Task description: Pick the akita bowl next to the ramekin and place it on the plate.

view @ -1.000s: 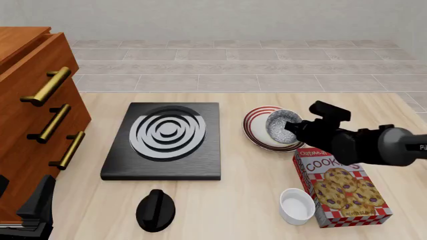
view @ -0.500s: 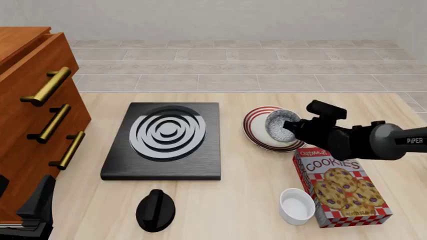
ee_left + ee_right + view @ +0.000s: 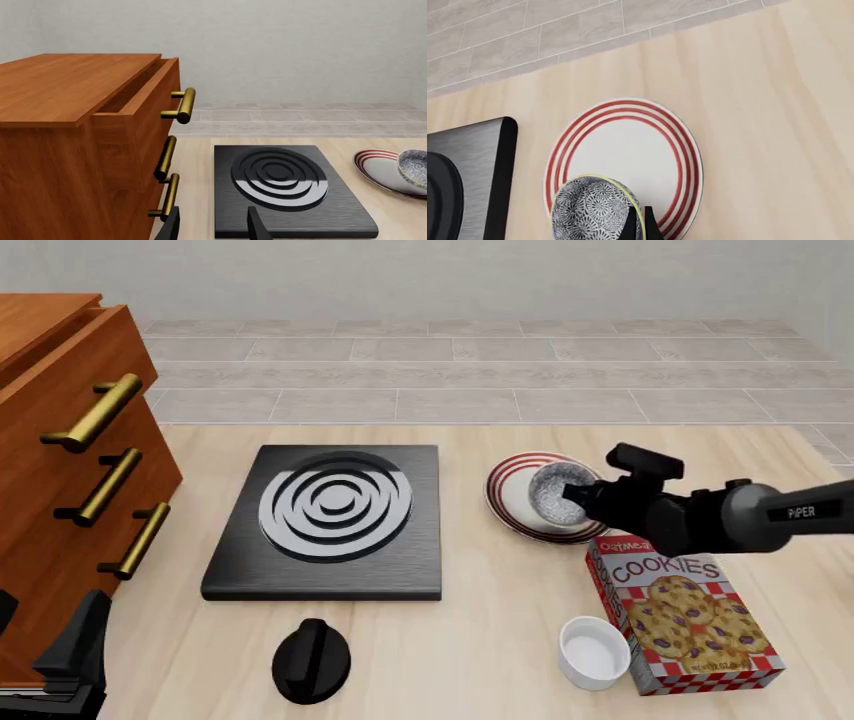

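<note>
The right gripper (image 3: 577, 502) is closed on the rim of the akita bowl (image 3: 559, 490), with its two thin fingers (image 3: 639, 226) pinched tight together on the edge. The bowl is held tilted over the plate (image 3: 515, 490), right of the frame's middle. Since a second ago, the bowl has been moved a little lower and further left onto the plate. The right arm has also been stretched out flatter, coming in from the right edge over the cookie box (image 3: 681, 618).

The ramekin (image 3: 594, 651) is seen at the lower right, just beside the box.

The left gripper (image 3: 212, 226) is kept low at the lower left, with its fingers apart and nothing between them, near the wooden drawer cabinet (image 3: 80, 145) and the black stove plate (image 3: 283, 187).
</note>
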Controlling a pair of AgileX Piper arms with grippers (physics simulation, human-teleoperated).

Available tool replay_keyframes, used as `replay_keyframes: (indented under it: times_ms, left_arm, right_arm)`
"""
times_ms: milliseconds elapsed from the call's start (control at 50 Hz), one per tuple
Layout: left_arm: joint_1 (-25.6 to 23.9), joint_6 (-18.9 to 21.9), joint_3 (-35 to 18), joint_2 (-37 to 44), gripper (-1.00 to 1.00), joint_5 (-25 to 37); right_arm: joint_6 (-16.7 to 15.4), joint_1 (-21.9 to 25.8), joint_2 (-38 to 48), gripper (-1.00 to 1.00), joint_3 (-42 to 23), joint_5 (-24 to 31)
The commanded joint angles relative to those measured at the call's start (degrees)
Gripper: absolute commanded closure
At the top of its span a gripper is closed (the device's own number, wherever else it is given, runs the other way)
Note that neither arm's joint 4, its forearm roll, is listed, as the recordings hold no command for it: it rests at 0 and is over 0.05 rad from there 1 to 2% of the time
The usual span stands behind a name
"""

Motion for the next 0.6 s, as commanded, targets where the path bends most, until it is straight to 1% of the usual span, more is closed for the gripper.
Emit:
replay_keyframes:
  times_ms: [20, 280, 600]
  left_arm:
    - [0.00, 0.00, 0.00, 0.00, -1.00, 0.00]
    - [0.00, 0.00, 0.00, 0.00, -1.00, 0.00]
    - [0.00, 0.00, 0.00, 0.00, -1.00, 0.00]
  right_arm:
    - [-0.05, -0.27, 1.85, 1.00, -1.30, -0.64]
    - [-0.55, -0.86, 3.33, 1.00, -2.40, -0.85]
    - [-0.45, -0.91, 4.71, 1.00, -3.48, -0.79]
